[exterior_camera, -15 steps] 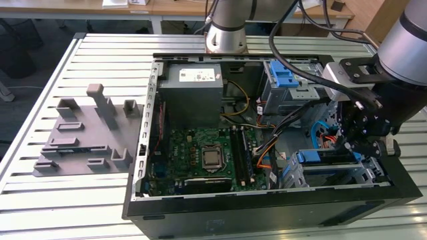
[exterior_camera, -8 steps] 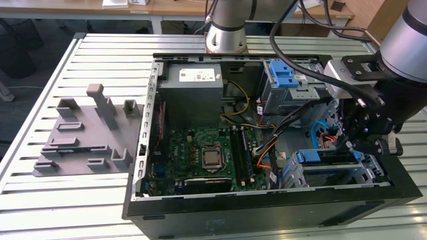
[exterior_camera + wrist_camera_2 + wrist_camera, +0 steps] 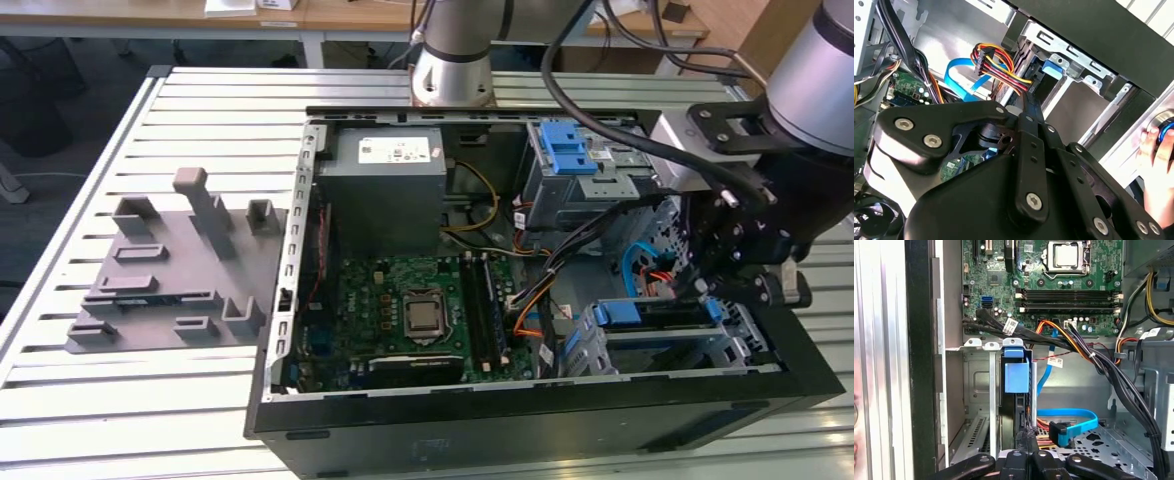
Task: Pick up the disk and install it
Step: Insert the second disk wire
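Note:
The disk (image 3: 654,315), a drive with blue plastic rails, sits in the lower drive cage at the front corner of the open computer case, on the exterior view's right. In the first wrist view its dark body (image 3: 1010,415) stands between the cage walls under a blue tab. My gripper (image 3: 721,290) hangs just over that cage. In both wrist views the black fingers are closed together into one narrow tip (image 3: 1027,432) (image 3: 1026,102) right at the disk's edge, with nothing visible between them. The blue rail end (image 3: 1053,67) lies just beyond the tip.
A grey metal box with a white sticker (image 3: 387,170) and a cage with a blue latch (image 3: 574,150) fill the case's far side. The motherboard (image 3: 414,310) lies in the middle. Cable bundles (image 3: 1089,355) and a blue flat cable (image 3: 1069,420) crowd the cage. A person's hand (image 3: 1159,150) rests outside the case wall.

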